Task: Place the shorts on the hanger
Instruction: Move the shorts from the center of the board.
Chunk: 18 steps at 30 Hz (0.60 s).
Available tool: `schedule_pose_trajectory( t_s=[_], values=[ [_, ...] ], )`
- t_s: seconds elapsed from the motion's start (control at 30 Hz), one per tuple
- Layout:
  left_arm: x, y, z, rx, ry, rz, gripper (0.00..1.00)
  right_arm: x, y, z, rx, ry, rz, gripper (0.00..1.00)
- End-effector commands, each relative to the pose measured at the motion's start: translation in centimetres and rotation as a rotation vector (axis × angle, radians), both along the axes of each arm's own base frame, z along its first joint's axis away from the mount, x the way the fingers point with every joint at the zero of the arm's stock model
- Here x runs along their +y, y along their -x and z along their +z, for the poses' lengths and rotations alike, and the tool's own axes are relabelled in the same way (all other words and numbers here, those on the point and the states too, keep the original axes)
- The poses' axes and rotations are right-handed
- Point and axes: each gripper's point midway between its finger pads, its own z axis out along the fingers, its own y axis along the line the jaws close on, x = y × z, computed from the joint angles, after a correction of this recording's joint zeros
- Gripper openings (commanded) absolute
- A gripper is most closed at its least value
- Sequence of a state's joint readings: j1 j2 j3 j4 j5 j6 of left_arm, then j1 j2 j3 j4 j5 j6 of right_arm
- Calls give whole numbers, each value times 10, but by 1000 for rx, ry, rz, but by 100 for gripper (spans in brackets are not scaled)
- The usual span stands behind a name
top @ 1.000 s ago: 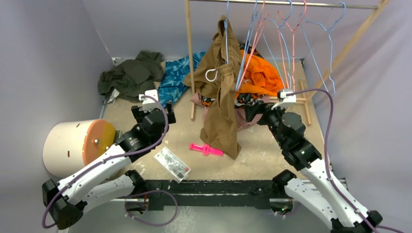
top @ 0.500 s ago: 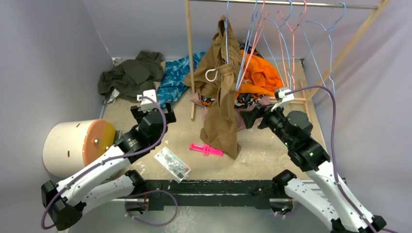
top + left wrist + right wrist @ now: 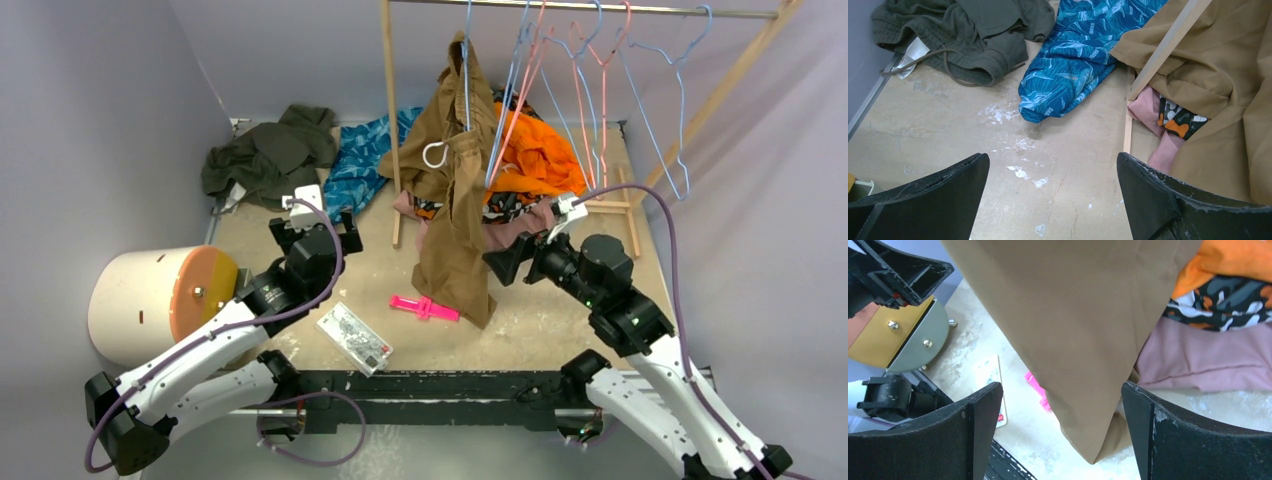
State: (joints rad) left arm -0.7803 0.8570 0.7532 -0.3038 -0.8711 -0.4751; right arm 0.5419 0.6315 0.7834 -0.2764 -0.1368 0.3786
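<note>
The dusty-pink shorts (image 3: 523, 233) lie crumpled on the table under the clothes pile, and only part of them shows (image 3: 1152, 106) (image 3: 1205, 360). A light-blue wire hanger (image 3: 681, 110) hangs bare on the rail at the right. My right gripper (image 3: 500, 263) is open, level with the lower hem of the hanging tan shorts (image 3: 1083, 330), just in front of the pink shorts. That hem hangs beyond its fingertips (image 3: 1060, 392) without being gripped. My left gripper (image 3: 314, 226) (image 3: 1053, 170) is open over bare table, left of the rack post.
The tan shorts (image 3: 455, 210) hang from another blue hanger. Orange (image 3: 540, 150), green (image 3: 265, 155) and blue patterned (image 3: 360, 160) garments lie at the back. Wooden rack post (image 3: 392, 120), pink hangers (image 3: 603, 90), pink clip (image 3: 424, 307), plastic packet (image 3: 354, 338), white cylinder (image 3: 150, 300).
My right arm has swung left and nearer, from beside the orange pile to the tan shorts' hem. The left arm has not moved.
</note>
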Motion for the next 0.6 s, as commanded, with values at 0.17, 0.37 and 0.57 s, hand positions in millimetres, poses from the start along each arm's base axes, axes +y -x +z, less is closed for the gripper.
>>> schedule_pose_trajectory(
  t_s=[0.17,0.37,0.57],
  values=[
    [1,-2,1,-9,-13,8,99,-32,-18,-20,89,-157,-315,88],
    [-4,-4,-3,10,-23,-4,98,-46,-34,-56,195,-163,-488,82],
    [-7,-4,-5,21,-25,-19,98,-54,-68,-89,291,-129,-597,75]
  ],
)
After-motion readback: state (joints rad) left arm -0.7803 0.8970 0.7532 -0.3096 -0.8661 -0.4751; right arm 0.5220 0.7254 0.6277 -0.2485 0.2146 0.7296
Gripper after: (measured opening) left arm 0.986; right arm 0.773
